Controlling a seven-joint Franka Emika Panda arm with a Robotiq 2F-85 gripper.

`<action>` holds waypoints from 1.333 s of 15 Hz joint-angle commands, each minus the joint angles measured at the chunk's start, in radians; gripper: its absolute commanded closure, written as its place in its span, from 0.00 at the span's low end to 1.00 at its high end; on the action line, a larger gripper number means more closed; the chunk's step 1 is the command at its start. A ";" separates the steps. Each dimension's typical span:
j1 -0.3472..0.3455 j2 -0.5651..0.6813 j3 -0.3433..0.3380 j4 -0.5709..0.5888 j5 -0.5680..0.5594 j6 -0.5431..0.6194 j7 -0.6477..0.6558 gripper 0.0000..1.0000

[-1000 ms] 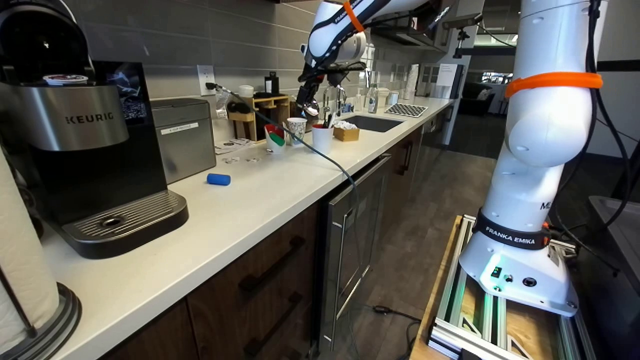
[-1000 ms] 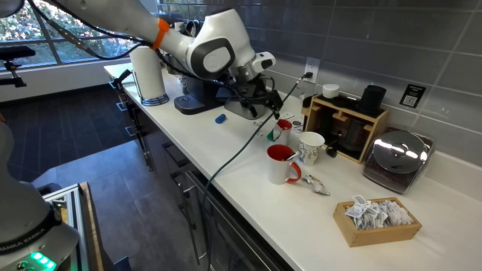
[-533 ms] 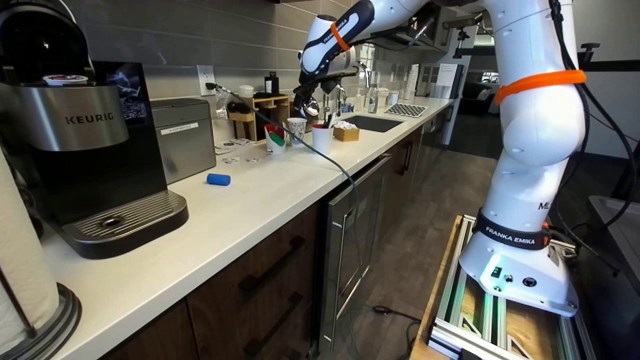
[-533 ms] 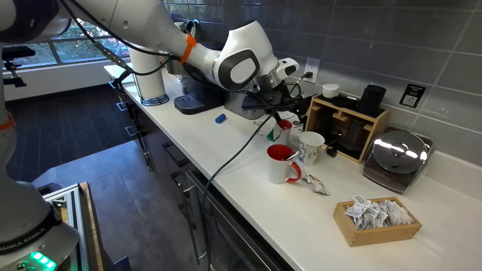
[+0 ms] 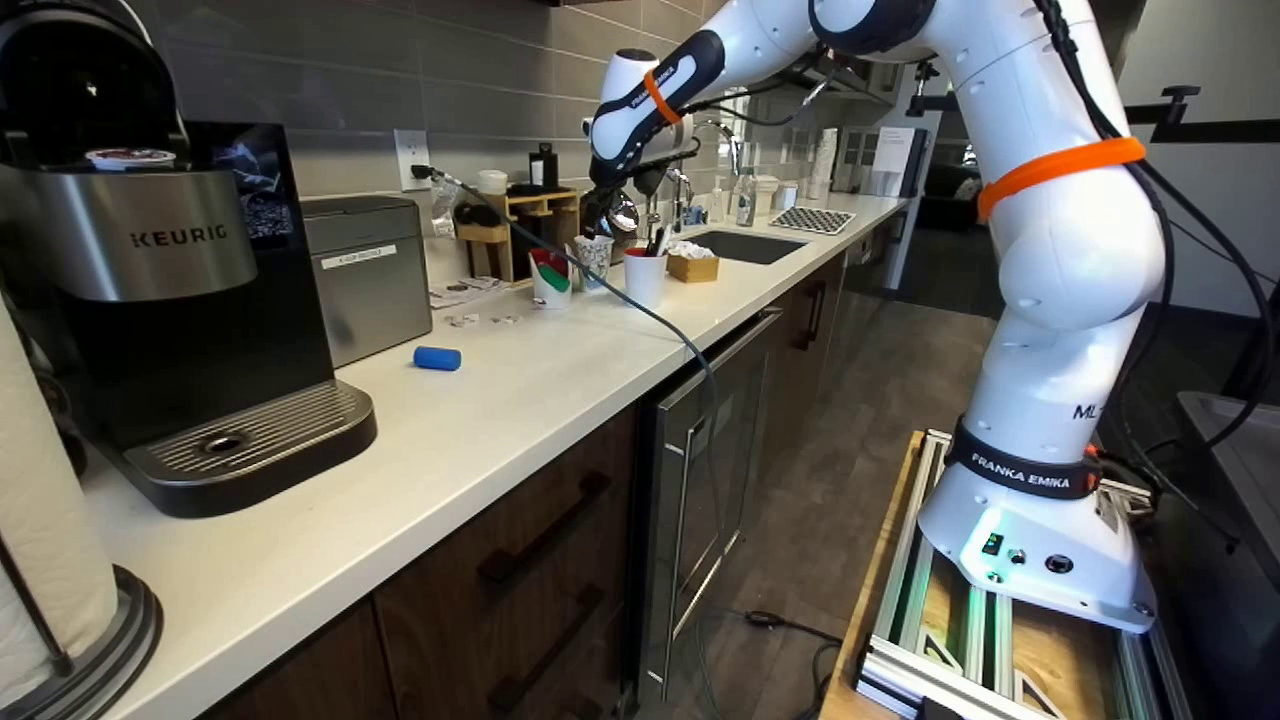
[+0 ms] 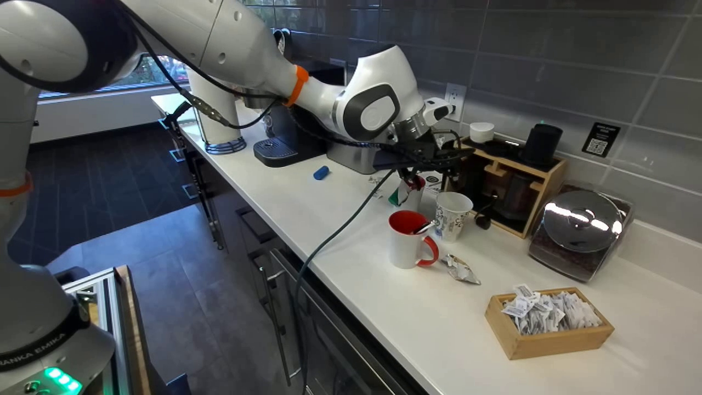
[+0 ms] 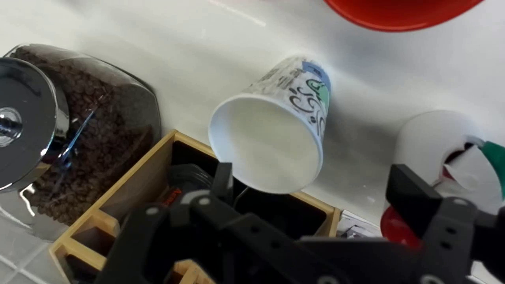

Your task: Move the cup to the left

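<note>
Much nearer the paper cup now, with fingers apart (empty); likely almost ready for grasping, then shifting left.

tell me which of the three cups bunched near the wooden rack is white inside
The printed cup, with dark swirls on its side. The red-handled mug and the white cup with green on it are both red inside.
</note>
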 commanded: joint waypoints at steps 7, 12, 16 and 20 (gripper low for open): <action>-0.027 0.133 0.025 0.153 -0.034 -0.105 -0.026 0.50; -0.026 0.138 0.031 0.170 -0.035 -0.123 -0.035 0.87; -0.026 0.120 0.039 0.160 -0.027 -0.144 -0.036 1.00; -0.030 0.035 0.054 0.111 -0.016 -0.122 -0.041 0.99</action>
